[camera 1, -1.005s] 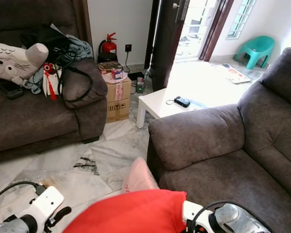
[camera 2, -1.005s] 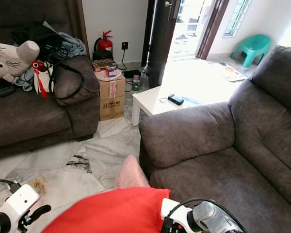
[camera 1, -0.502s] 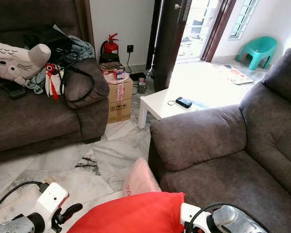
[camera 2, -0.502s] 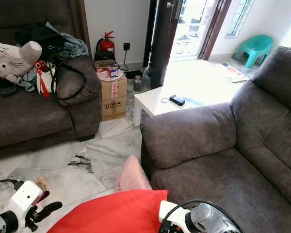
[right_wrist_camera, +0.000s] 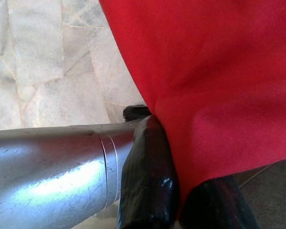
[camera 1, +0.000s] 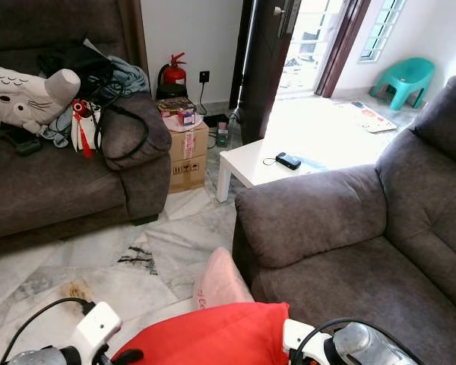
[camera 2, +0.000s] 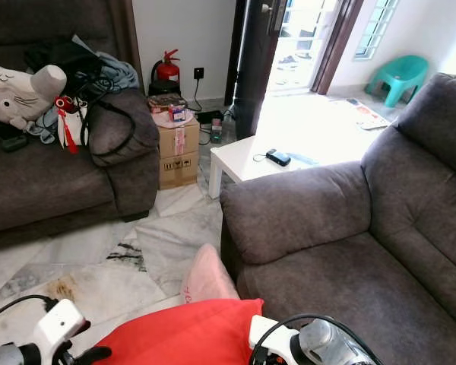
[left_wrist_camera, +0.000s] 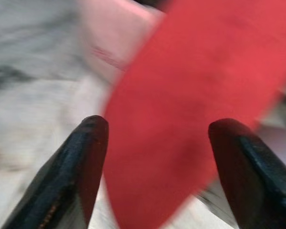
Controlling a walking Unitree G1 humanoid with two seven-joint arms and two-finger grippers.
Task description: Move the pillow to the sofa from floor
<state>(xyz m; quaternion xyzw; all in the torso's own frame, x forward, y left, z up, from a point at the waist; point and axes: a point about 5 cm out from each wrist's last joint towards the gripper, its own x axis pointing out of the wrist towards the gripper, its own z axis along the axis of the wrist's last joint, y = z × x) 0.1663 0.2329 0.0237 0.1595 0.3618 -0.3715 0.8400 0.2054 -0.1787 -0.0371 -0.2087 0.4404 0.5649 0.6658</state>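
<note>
Inward since one second ago, the left gripper (left_wrist_camera: 152,157) now brackets the soft red fabric pillow (camera 1: 205,334), fingers apart; the right gripper (right_wrist_camera: 181,191) pinches its edge. Pillow held just beside the grey upholstered sofa (camera 1: 349,251): clamp both sides before carrying over the seat.

Red pillow (camera 1: 205,334) held up off floor, beside grey sofa (camera 1: 365,243).
</note>
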